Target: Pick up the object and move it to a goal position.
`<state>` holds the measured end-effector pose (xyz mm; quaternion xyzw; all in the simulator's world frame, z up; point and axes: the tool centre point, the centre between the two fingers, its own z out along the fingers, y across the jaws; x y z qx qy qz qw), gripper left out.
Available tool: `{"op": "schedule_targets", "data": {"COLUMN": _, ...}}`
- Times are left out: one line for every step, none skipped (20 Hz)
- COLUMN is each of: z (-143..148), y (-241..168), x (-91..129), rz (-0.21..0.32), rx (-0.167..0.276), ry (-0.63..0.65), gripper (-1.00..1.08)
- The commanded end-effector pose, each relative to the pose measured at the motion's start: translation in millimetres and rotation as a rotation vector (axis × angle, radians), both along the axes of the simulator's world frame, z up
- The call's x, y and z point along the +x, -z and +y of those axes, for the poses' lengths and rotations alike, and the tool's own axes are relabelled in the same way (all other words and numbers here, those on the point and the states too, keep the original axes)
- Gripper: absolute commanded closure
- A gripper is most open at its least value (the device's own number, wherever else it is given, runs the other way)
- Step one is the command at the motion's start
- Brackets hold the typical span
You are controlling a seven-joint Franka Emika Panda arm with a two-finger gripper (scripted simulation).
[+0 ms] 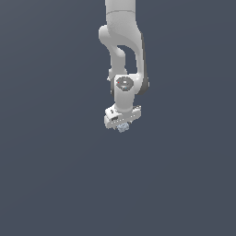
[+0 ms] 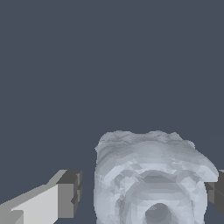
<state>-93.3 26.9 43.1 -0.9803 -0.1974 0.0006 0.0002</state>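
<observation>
- A white Franka arm is seen in the exterior view, entering at 12 o'clock and hanging straight down the middle of the frame.
- The pincer is carried at the arm's lower end, just above the centre of the frame, below the white wrist housing.
- A small pale blue-white lumpy chunk is seen directly beneath the pincer body, at 6 o'clock from it and touching or nearly touching its underside.
- In the wrist view the chunk is shown large; a rough, mottled, ridged surface and a dark round hollow near the frame's edge are noted.
- One fingertip, with a dark grey pad on a white finger, is observed at 9 o'clock of the chunk; a narrow gap of background is visible between pad and chunk.
- The other fingertip is observed at 3 o'clock of the chunk, mostly cut off by the frame edge; it appears to be against the chunk's flank, though contact cannot be confirmed.
- The jaws are therefore recorded as standing apart, straddling the chunk on both sides; a firm clamp is not evident.
- The backdrop is rendered in both views as a uniform dark slate-blue field; whether the chunk rests on a surface or is lifted clear cannot be told.
</observation>
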Motion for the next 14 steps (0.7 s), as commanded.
{"op": "schedule_targets", "data": {"z": -0.1, "y": 2.3, "x": 0.5, "rz": -0.001, "rx": 0.0, "ry": 0.0, "gripper": -0.92}}
{"op": "schedule_targets", "data": {"z": -0.1, "y": 2.3, "x": 0.5, "rz": -0.001, "rx": 0.0, "ry": 0.0, "gripper": 1.08}}
{"op": "schedule_targets", "data": {"z": -0.1, "y": 2.3, "x": 0.5, "rz": -0.001, "rx": 0.0, "ry": 0.0, "gripper": 1.08}}
{"op": "schedule_targets", "data": {"z": -0.1, "y": 2.3, "x": 0.5, "rz": -0.001, "rx": 0.0, "ry": 0.0, "gripper": 1.08}}
{"op": "schedule_targets", "data": {"z": -0.1, "y": 2.3, "x": 0.5, "rz": -0.001, "rx": 0.0, "ry": 0.0, "gripper": 1.08}}
{"op": "schedule_targets", "data": {"z": -0.1, "y": 2.3, "x": 0.5, "rz": -0.001, "rx": 0.0, "ry": 0.0, "gripper": 1.08}}
{"op": "schedule_targets", "data": {"z": -0.1, "y": 2.3, "x": 0.5, "rz": -0.001, "rx": 0.0, "ry": 0.0, "gripper": 1.08}}
{"op": "schedule_targets", "data": {"z": -0.1, "y": 2.3, "x": 0.5, "rz": -0.001, "rx": 0.0, "ry": 0.0, "gripper": 1.08}}
{"op": "schedule_targets", "data": {"z": -0.1, "y": 2.3, "x": 0.5, "rz": -0.001, "rx": 0.0, "ry": 0.0, "gripper": 1.08}}
{"op": "schedule_targets", "data": {"z": -0.1, "y": 2.3, "x": 0.5, "rz": -0.001, "rx": 0.0, "ry": 0.0, "gripper": 1.08}}
{"op": "schedule_targets", "data": {"z": -0.1, "y": 2.3, "x": 0.5, "rz": -0.001, "rx": 0.0, "ry": 0.0, "gripper": 1.08}}
{"op": "schedule_targets", "data": {"z": -0.5, "y": 1.4, "x": 0.7, "rz": -0.002, "rx": 0.0, "ry": 0.0, "gripper": 1.08}}
{"op": "schedule_targets", "data": {"z": -0.6, "y": 1.1, "x": 0.8, "rz": -0.002, "rx": 0.0, "ry": 0.0, "gripper": 1.08}}
{"op": "schedule_targets", "data": {"z": -0.9, "y": 0.5, "x": 1.2, "rz": -0.002, "rx": 0.0, "ry": 0.0, "gripper": 1.08}}
